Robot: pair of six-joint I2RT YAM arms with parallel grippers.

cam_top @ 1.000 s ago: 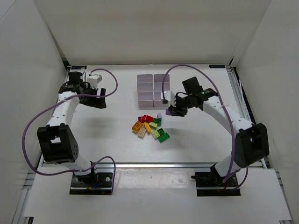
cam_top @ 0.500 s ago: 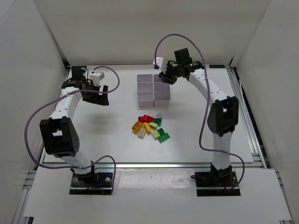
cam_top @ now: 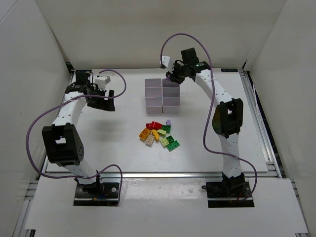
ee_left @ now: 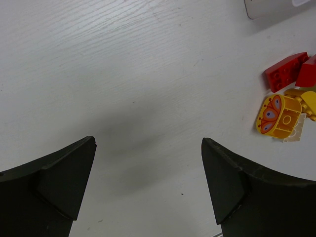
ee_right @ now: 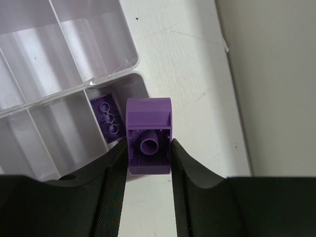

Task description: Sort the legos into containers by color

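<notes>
Purple brick (ee_right: 148,116) clamped between right gripper (ee_right: 148,153) fingers, above containers (cam_top: 154,94): six bins counted, toward far desk edge. Second purple brick (ee_right: 107,118) lying in their far-right corner compartment. Left gripper (ee_left: 148,145) jaws apart, empty, near far left corner. About ten loose legos (cam_top: 159,134) piled mid-desk.

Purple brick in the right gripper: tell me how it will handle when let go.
The purple brick looks rigid: it shows no flex pinched in the right gripper. Hollow underneath, so probably light. Its rounded end may let it rock or tumble on landing in the containers.
</notes>
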